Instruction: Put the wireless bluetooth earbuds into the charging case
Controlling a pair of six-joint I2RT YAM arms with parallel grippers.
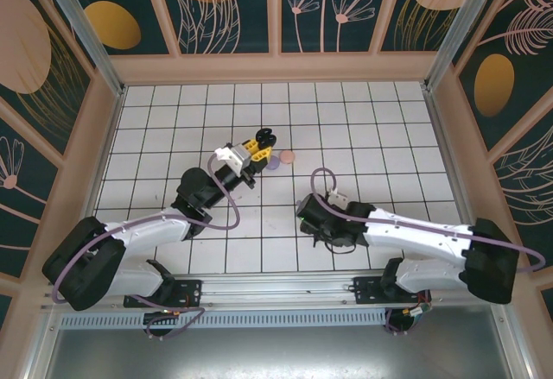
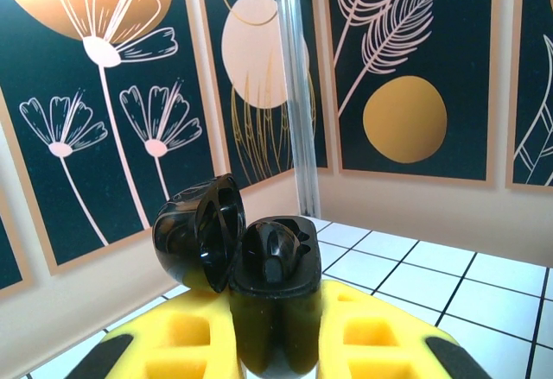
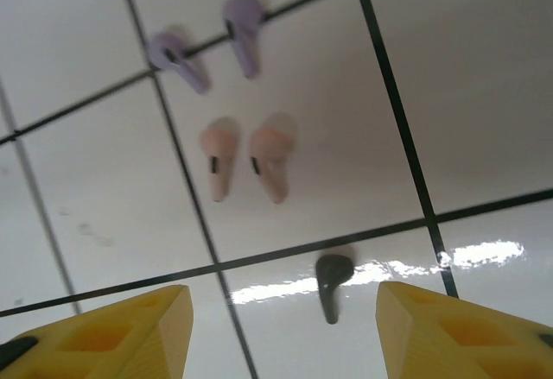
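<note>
A black charging case [image 2: 275, 297] stands upright between my left gripper's [image 2: 276, 344] yellow fingers, which are shut on its body. Its lid [image 2: 197, 234] is swung open to the left, and a dark bud shape [image 2: 275, 256] sits in one well. From above, that gripper [image 1: 256, 145] holds the case [image 1: 263, 134] over the middle tiles. My right gripper [image 3: 283, 331] points down at the floor, open. One black earbud [image 3: 331, 282] lies on a tile between and just ahead of its fingers. Beyond it lie a pale pink pair [image 3: 246, 156] and a lavender pair [image 3: 207, 41].
Near the left gripper, a small lavender object [image 1: 273, 164] and a pink one [image 1: 288, 155] sit on the white tiled floor [image 1: 371, 129]. Patterned walls [image 1: 276, 8] enclose the floor on three sides. The right arm's wrist [image 1: 324, 217] hangs low over the near tiles.
</note>
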